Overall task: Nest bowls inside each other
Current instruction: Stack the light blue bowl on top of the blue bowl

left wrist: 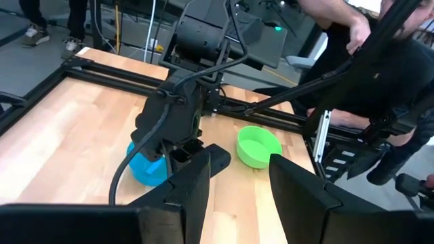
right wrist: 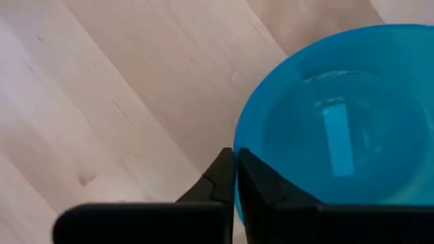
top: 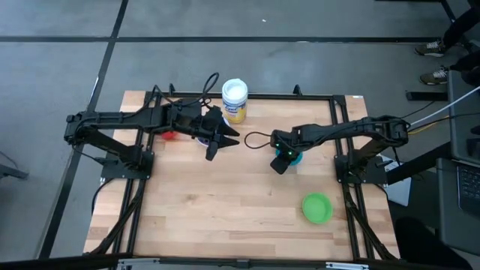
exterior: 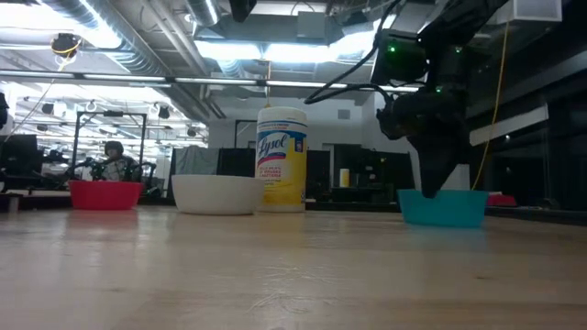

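Observation:
A teal-blue bowl [top: 295,158] [exterior: 443,208] stands on its base right of the table's middle. My right gripper [right wrist: 235,157] [top: 283,160] is shut on it from above. A green bowl [top: 317,208] [left wrist: 258,146] sits near the front right corner. At the far left are a red bowl [exterior: 105,193] [top: 169,136] and a white bowl [exterior: 217,193], both upright. My left gripper [top: 218,142] [left wrist: 239,177] hangs open above the table's far middle and touches nothing. My right gripper pinches the teal-blue bowl's rim [right wrist: 237,177] on its left side, one finger inside the bowl and one outside. The fingers come steeply from above, pointing down. The bowl stands upright with its base on the table [exterior: 443,223].
A yellow jar with a white lid [top: 235,100] [exterior: 282,158] stands at the far edge, beside the white bowl. A black frame [top: 339,120] runs round the tabletop. A person [left wrist: 380,61] stands beyond the right edge. Bare wood [top: 217,210] lies toward the near edge.

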